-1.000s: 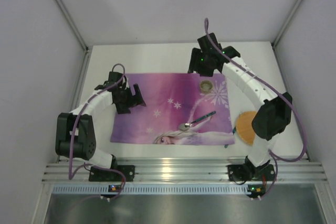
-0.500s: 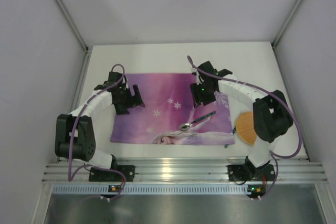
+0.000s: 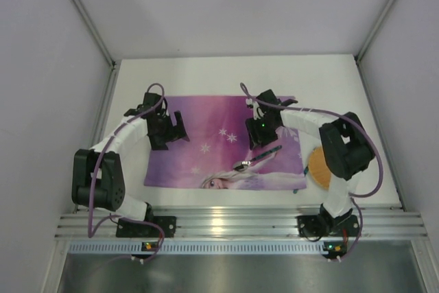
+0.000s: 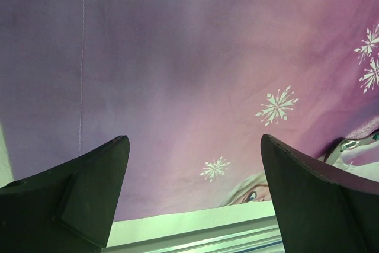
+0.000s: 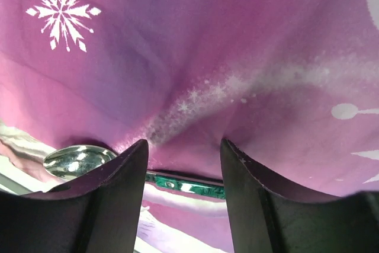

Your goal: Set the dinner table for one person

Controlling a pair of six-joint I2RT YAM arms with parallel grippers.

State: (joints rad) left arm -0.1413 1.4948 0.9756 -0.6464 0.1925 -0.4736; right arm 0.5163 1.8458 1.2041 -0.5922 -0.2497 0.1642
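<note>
The white dinner table carries a purple princess placemat. A spoon with a shiny bowl and a green handle lies on the mat's right half. My right gripper is open and hangs just above the spoon's far side. In the right wrist view the gripper straddles the green handle, with the spoon bowl by the left finger. My left gripper is open and empty over the mat's left part, as the left wrist view shows.
An orange round disc lies on the table just right of the mat, partly under the right arm. White walls enclose the table on three sides. A metal rail runs along the near edge.
My right arm has swung from the mat's far right corner down and toward me to the spoon, and now covers the small round cup there. The left arm has not moved.
</note>
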